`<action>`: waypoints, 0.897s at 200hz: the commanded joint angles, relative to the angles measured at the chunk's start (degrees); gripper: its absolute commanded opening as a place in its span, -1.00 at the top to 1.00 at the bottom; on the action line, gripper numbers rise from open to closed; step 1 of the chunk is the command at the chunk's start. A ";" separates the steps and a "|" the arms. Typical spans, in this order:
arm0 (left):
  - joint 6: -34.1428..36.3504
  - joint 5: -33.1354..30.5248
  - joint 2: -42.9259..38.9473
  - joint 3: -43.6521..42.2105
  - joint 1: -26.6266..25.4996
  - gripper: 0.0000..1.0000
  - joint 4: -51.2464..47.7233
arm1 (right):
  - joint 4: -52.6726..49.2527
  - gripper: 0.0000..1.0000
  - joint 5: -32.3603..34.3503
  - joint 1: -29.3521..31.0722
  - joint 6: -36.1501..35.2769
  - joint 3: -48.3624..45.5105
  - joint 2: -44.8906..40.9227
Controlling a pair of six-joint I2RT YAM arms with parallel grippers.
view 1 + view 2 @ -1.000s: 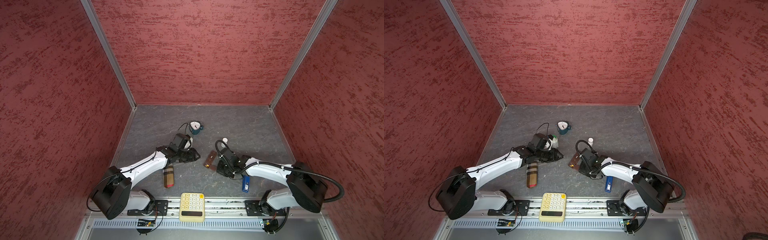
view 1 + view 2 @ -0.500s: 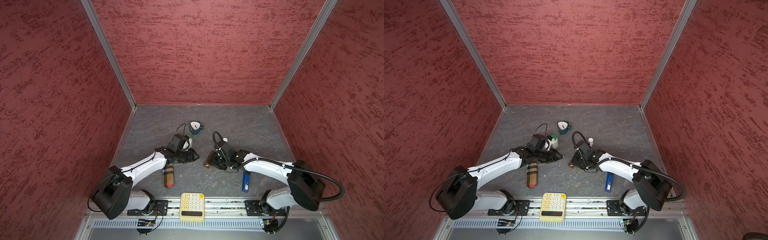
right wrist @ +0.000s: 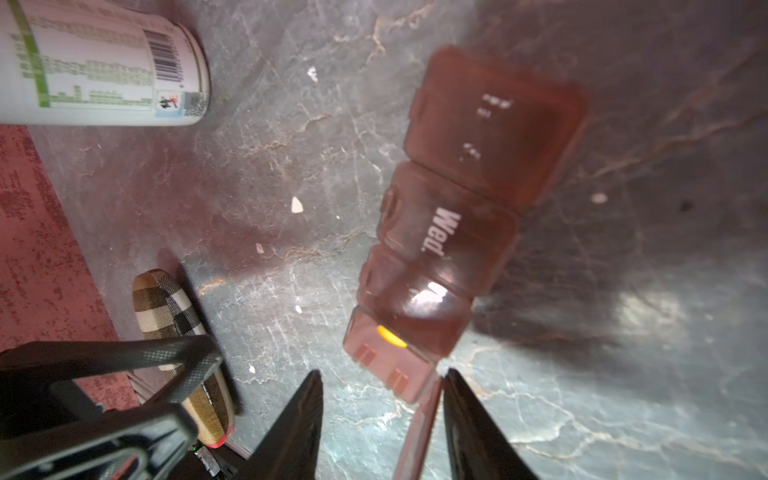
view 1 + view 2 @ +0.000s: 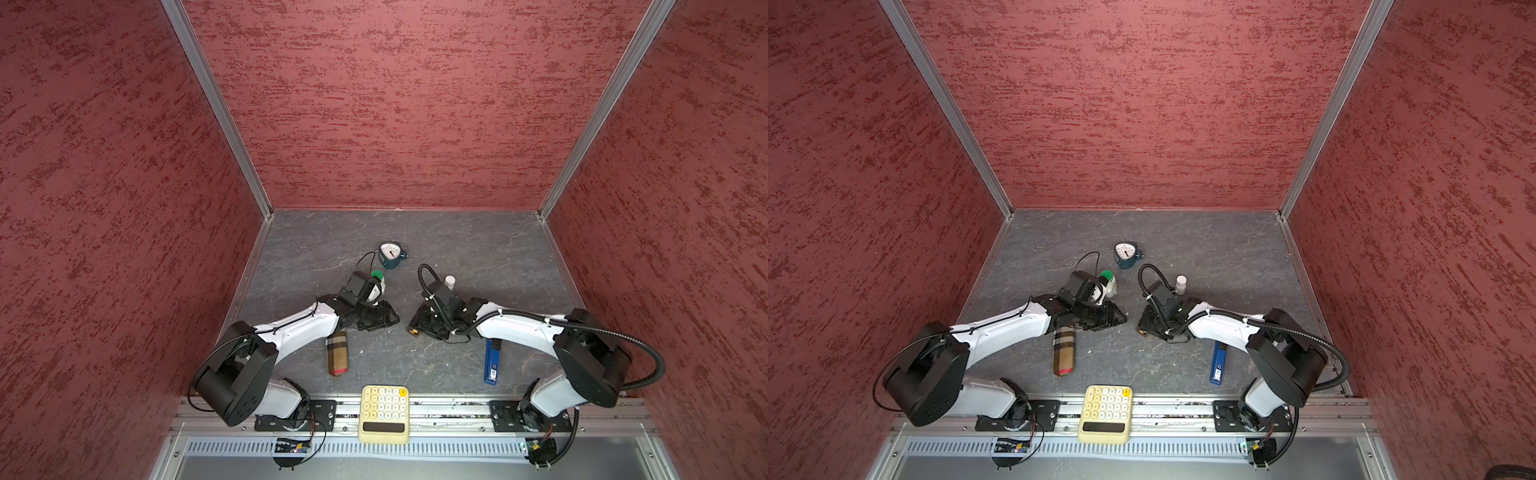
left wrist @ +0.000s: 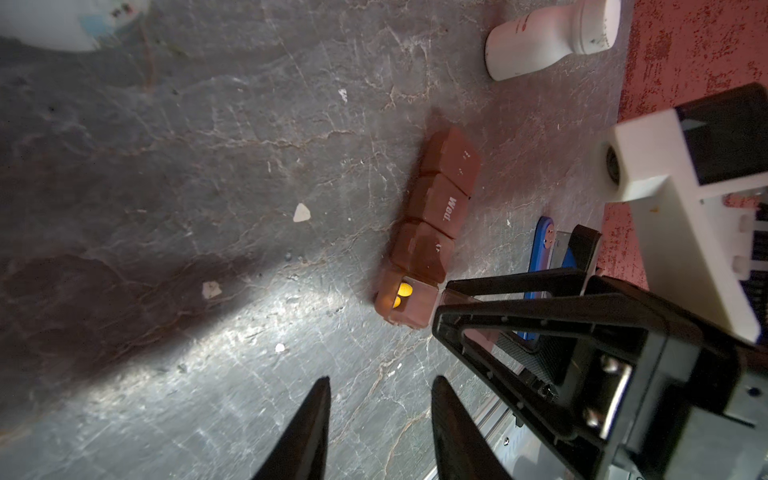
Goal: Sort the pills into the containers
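Observation:
The containers, a dark brown pill-box strip (image 5: 432, 224) (image 3: 457, 208) marked "Wed.", lie on the grey floor. In both top views only its end (image 4: 413, 331) (image 4: 1140, 331) shows under my right arm. Its end cell is open, with yellow-lit pieces (image 3: 390, 336) inside. The flipped-up lid (image 3: 419, 419) stands between the spread fingers of my right gripper (image 3: 383, 374) (image 4: 419, 326), close against one finger. My left gripper (image 5: 382, 382) (image 4: 384, 319) is open and empty, a short way left of the strip. Several tiny white flecks (image 5: 301, 212) (image 3: 296, 205) lie scattered on the floor.
A white bottle with a green cap (image 4: 377, 282) stands behind my left wrist. A small white bottle (image 4: 450, 282) stands behind my right wrist. Also on the floor are a teal dial gauge (image 4: 391, 253), a plaid case (image 4: 337, 353), a blue lighter (image 4: 492, 361) and a yellow calculator (image 4: 384, 413).
My right gripper has moved left over the pill box and gone from shut to open, and the end lid now stands up. The left arm has moved a little.

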 commanded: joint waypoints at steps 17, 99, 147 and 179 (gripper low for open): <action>-0.03 0.71 -0.07 -0.25 -0.04 0.13 1.95 | 1.57 -0.15 -1.26 0.24 0.22 2.29 -3.58; -0.75 3.76 4.87 1.05 -0.06 0.08 6.28 | 4.07 -0.11 -2.54 0.02 0.43 3.57 0.21; -0.23 5.61 6.38 1.33 0.00 0.01 7.38 | 5.33 -0.03 -2.11 -0.63 0.61 3.38 2.06; 0.08 6.54 8.27 1.92 -0.16 0.03 7.90 | 5.70 0.02 -1.94 -0.98 0.77 2.62 2.44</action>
